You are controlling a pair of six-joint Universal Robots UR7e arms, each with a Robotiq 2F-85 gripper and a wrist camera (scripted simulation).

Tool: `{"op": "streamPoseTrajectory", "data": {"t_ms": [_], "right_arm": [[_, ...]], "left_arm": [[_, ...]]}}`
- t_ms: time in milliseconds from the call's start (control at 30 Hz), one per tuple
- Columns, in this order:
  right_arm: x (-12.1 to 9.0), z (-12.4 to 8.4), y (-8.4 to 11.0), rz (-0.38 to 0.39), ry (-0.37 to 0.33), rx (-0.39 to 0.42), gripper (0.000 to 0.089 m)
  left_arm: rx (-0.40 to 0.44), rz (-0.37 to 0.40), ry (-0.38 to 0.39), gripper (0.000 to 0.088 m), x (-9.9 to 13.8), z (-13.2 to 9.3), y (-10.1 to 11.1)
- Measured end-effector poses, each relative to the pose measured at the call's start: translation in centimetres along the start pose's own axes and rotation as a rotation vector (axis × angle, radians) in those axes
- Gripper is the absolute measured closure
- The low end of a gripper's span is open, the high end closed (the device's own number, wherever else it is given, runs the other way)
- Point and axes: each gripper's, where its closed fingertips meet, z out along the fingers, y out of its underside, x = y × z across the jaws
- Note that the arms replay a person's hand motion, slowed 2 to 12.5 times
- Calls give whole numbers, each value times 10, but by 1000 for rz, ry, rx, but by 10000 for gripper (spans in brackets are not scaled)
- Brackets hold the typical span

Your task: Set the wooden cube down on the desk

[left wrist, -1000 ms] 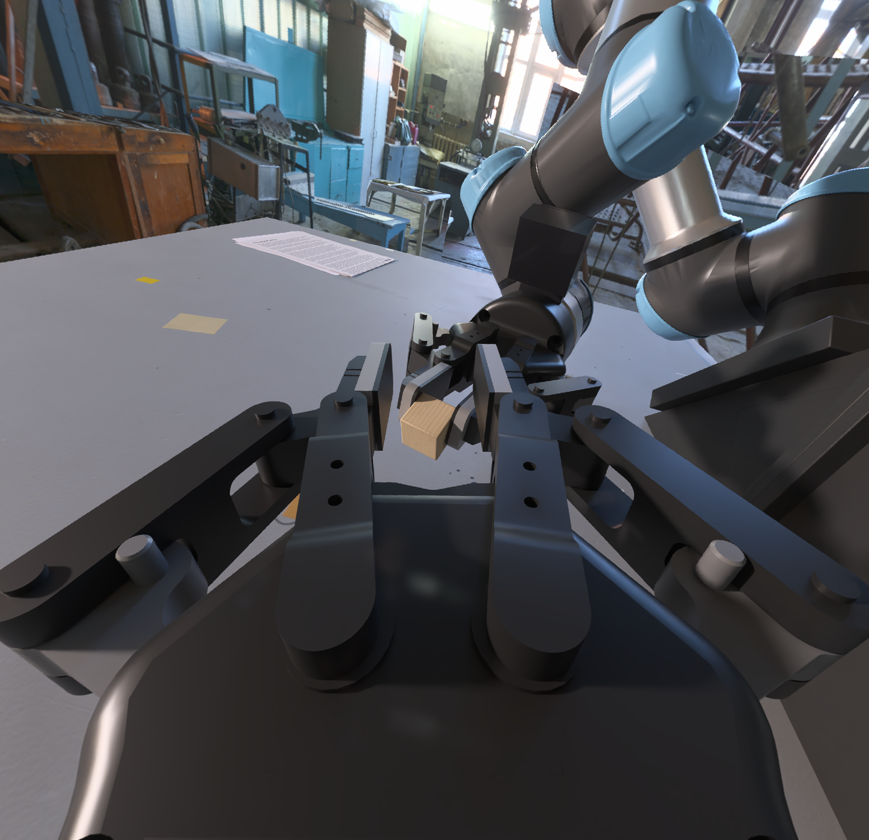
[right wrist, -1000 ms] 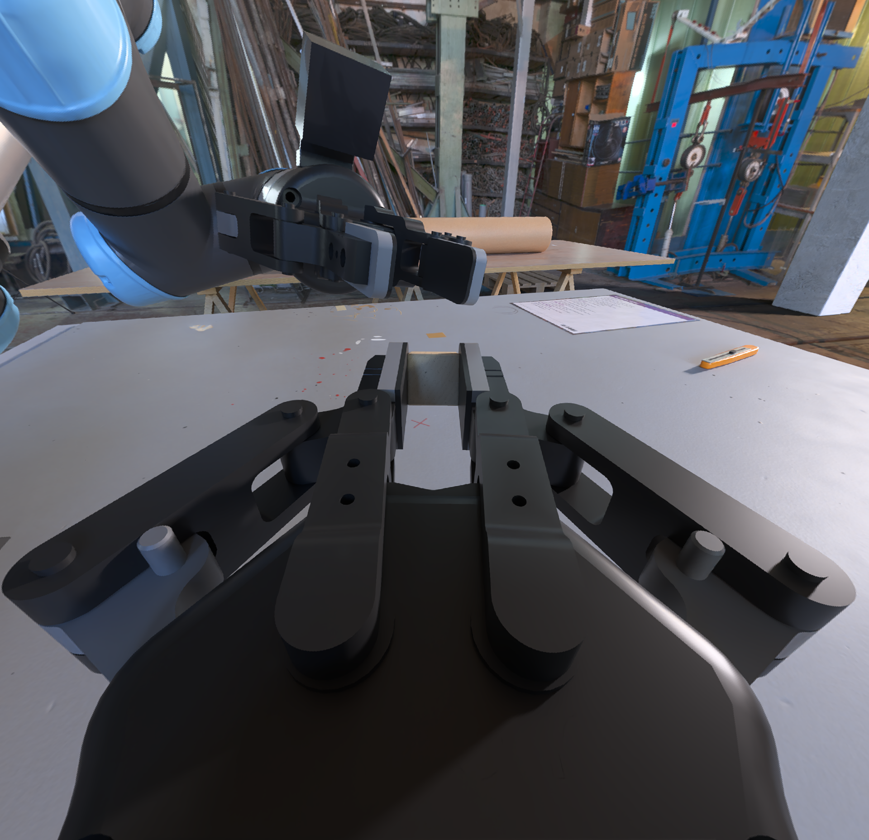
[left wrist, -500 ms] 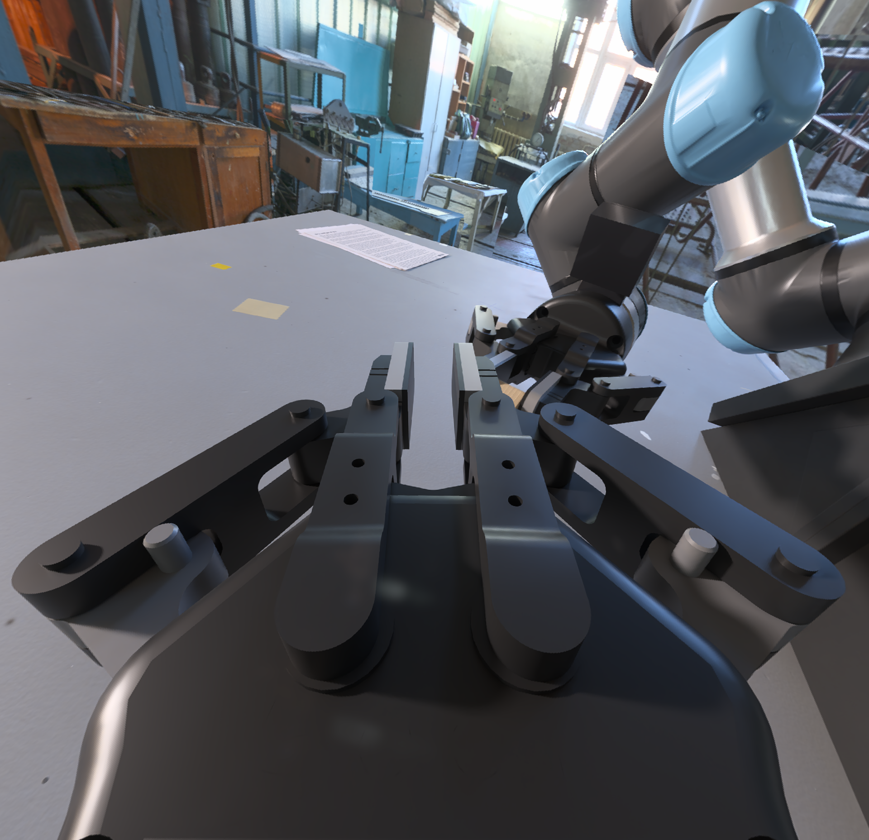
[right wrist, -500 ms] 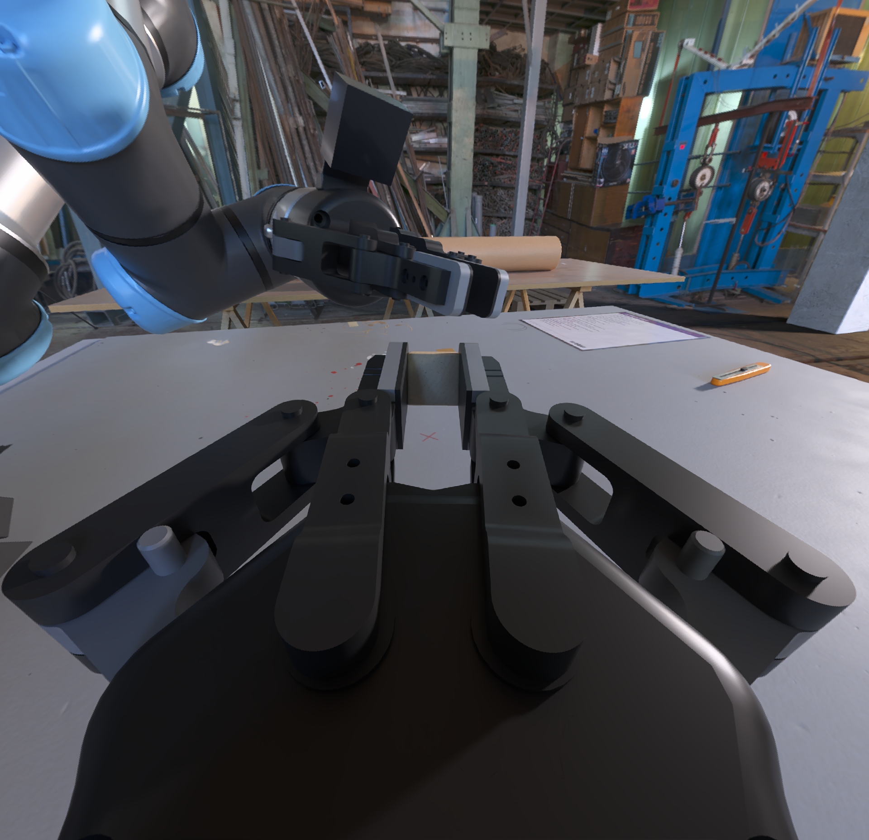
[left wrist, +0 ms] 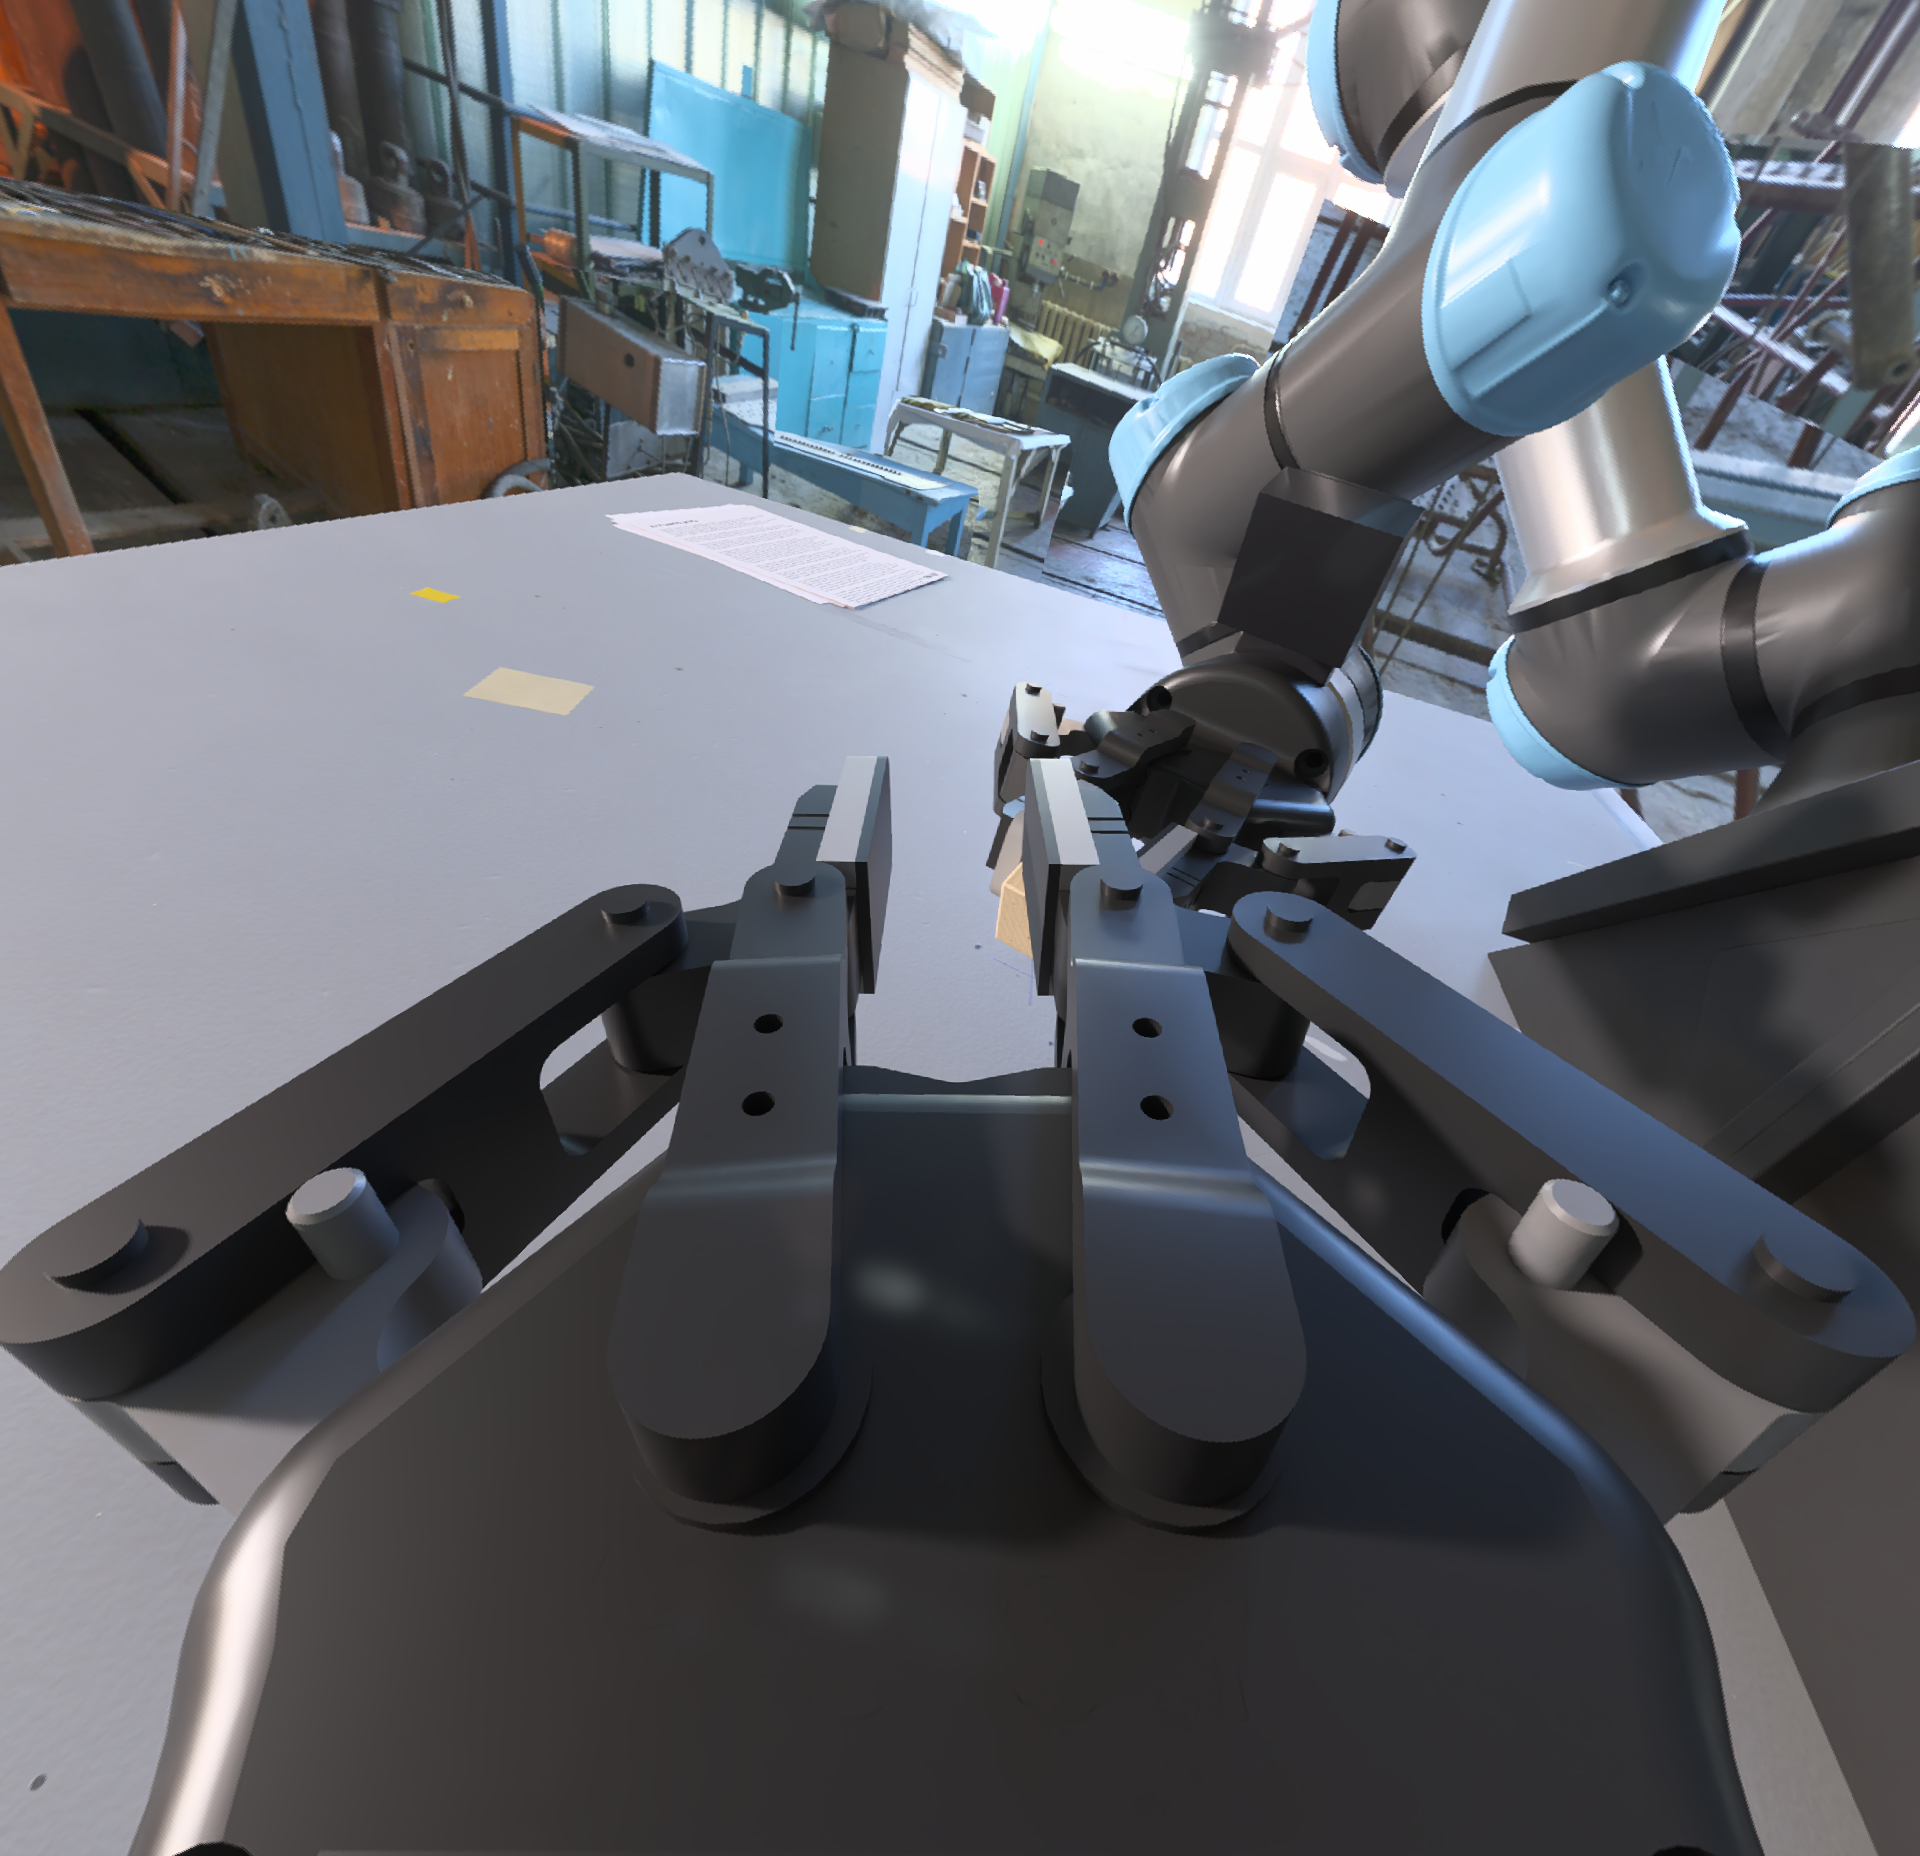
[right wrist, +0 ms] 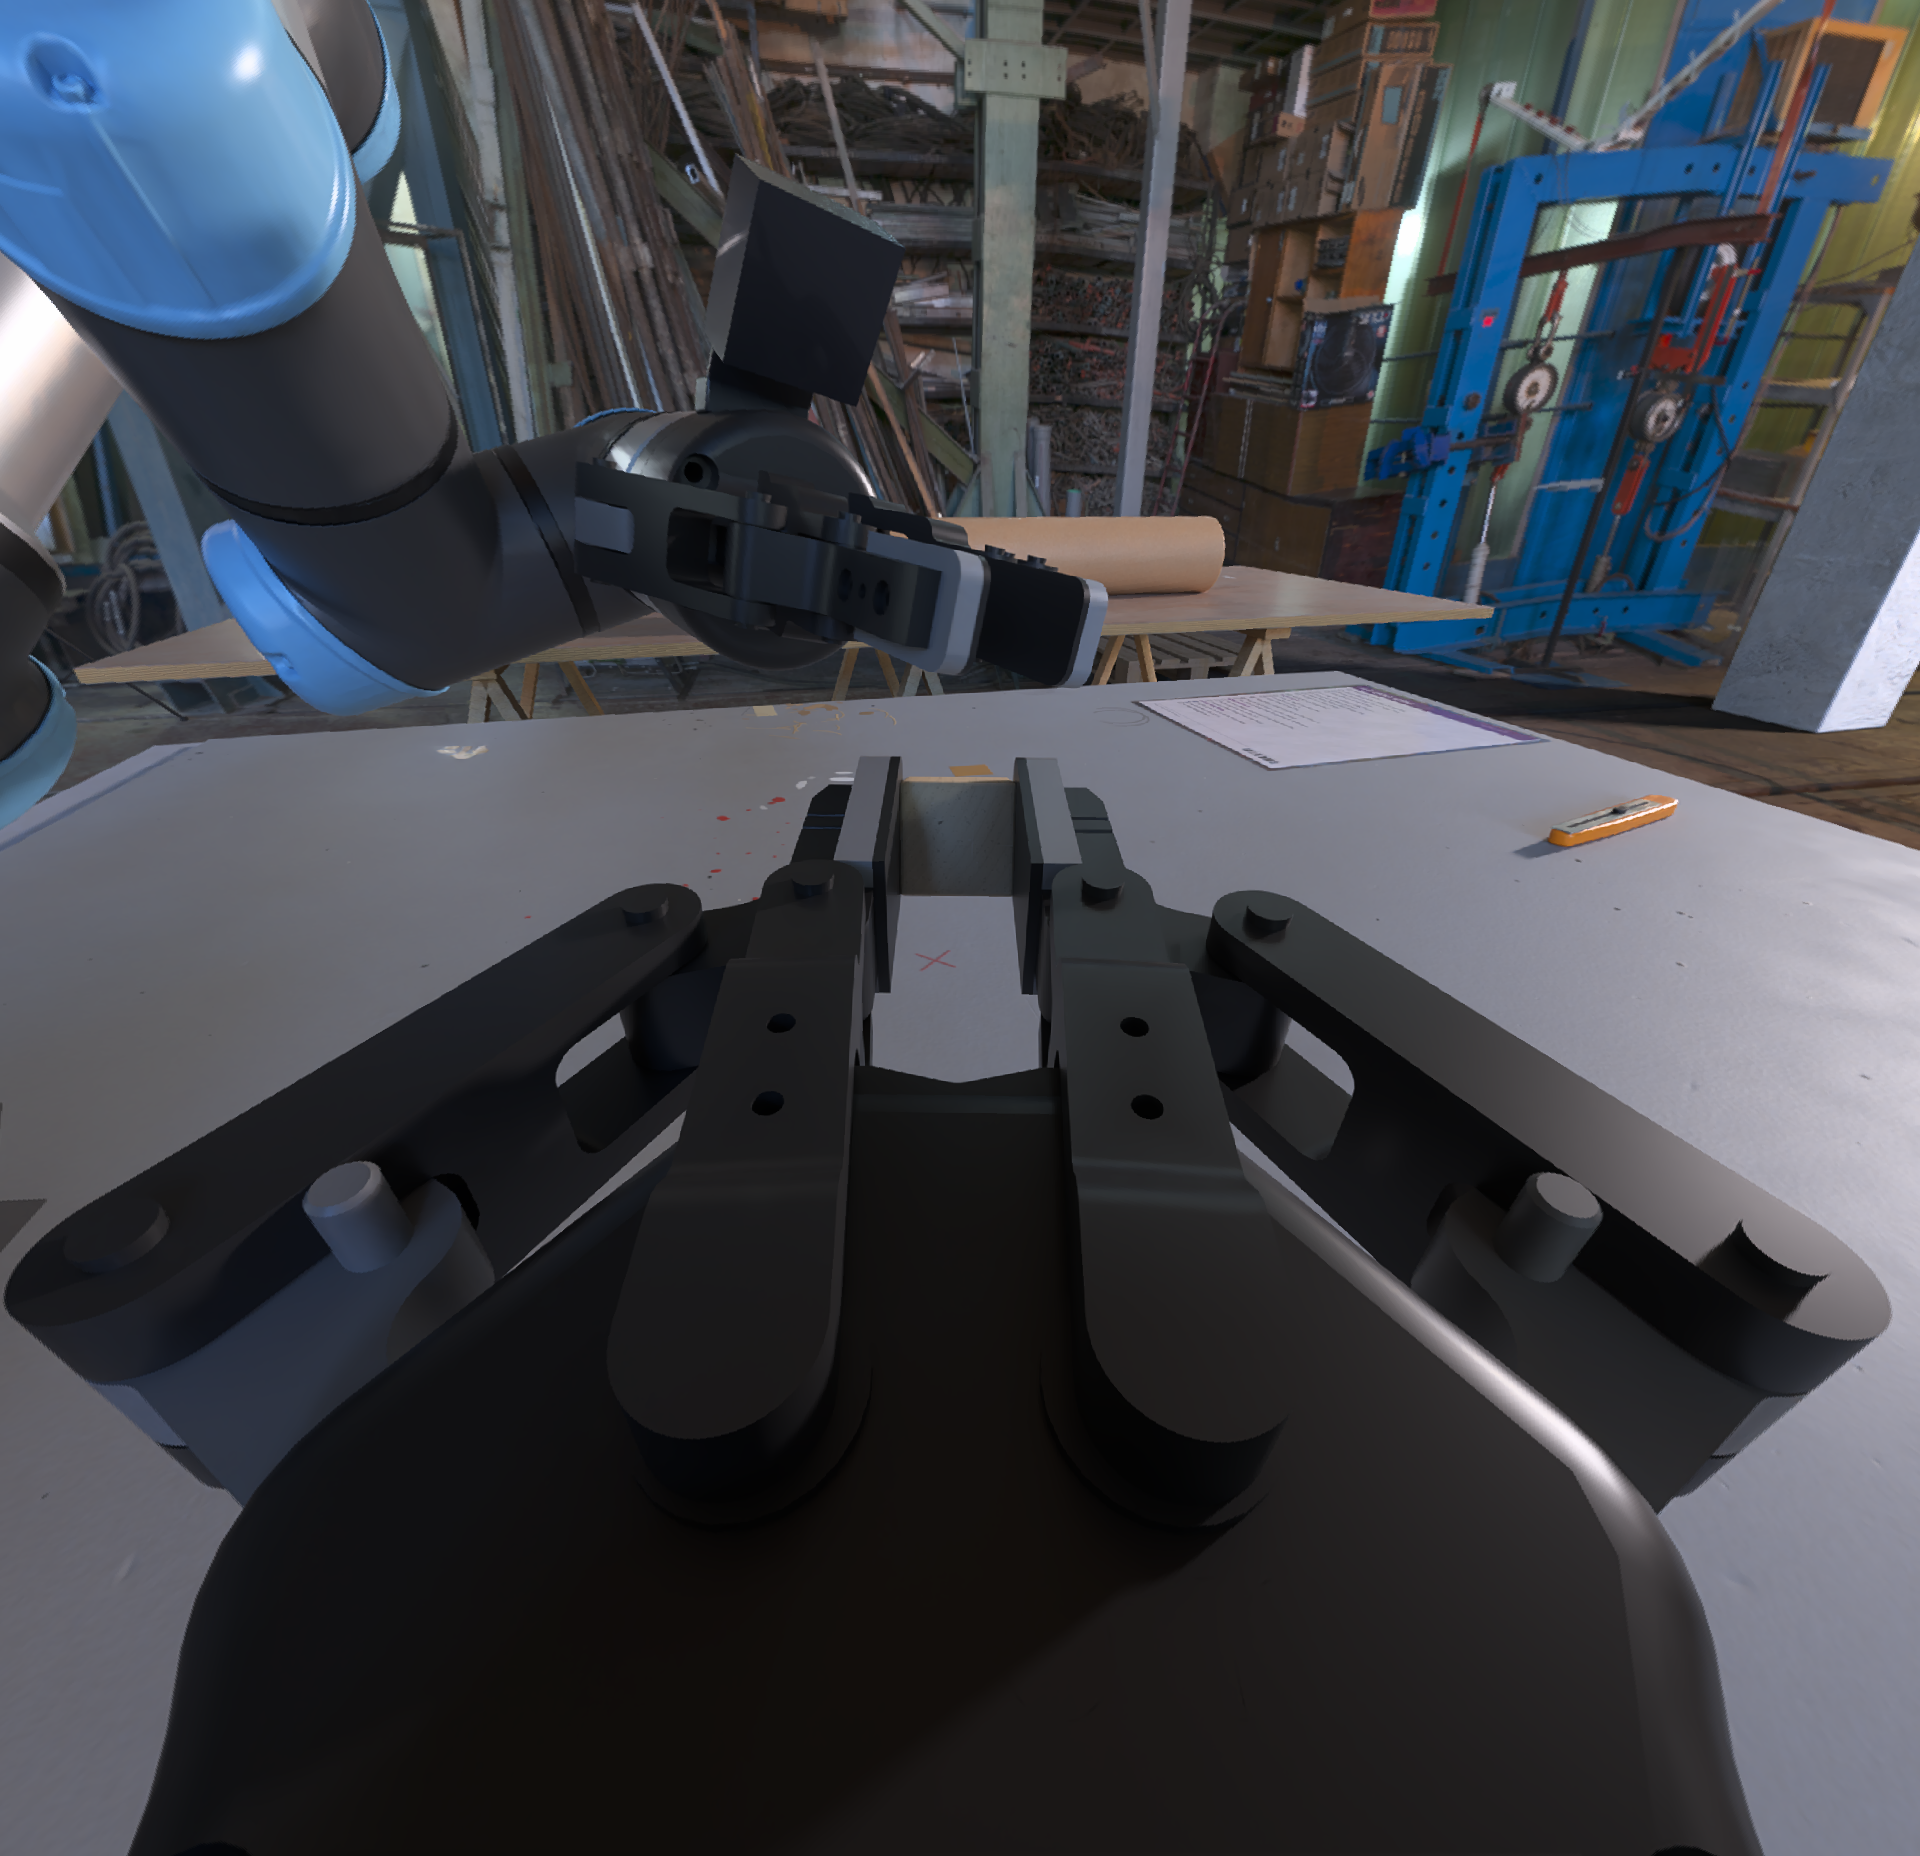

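The wooden cube (right wrist: 956,835) is pale and sits clamped between my right gripper's (right wrist: 956,830) two pads, a little above the grey desk (right wrist: 1455,1027). In the left wrist view only a sliver of the cube (left wrist: 1008,897) shows, behind my own right finger. My left gripper (left wrist: 956,840) is open and empty, with a clear gap between its pads, and the cube lies beyond it to the right. The right gripper (left wrist: 1049,767) shows there, reaching in from the right. In the right wrist view the left gripper (right wrist: 1075,627) hovers above and behind the cube, seen side-on.
A printed sheet (left wrist: 774,554) lies at the desk's far edge and also shows in the right wrist view (right wrist: 1340,726). An orange utility knife (right wrist: 1610,819) lies far right. Two yellow patches (left wrist: 528,689) mark the desk, and a red cross (right wrist: 935,961) lies under my right gripper.
My left gripper has drawn back from the cube and risen, and its gap is narrower than one second ago. My right gripper has kept its hold on the cube and barely moved.
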Motion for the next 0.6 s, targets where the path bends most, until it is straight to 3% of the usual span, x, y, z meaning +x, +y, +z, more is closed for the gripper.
{"op": "streamPoseTrajectory", "data": {"t_ms": [300, 600], "right_arm": [[2, 2, 4, 10, 13, -20, 705], [2, 3, 6, 6, 17, -30, 705]], "left_arm": [[-1, 24, 47, 577, 13, 4, 1], [-25, 37, 59, 559, 19, 9, 5]]}}
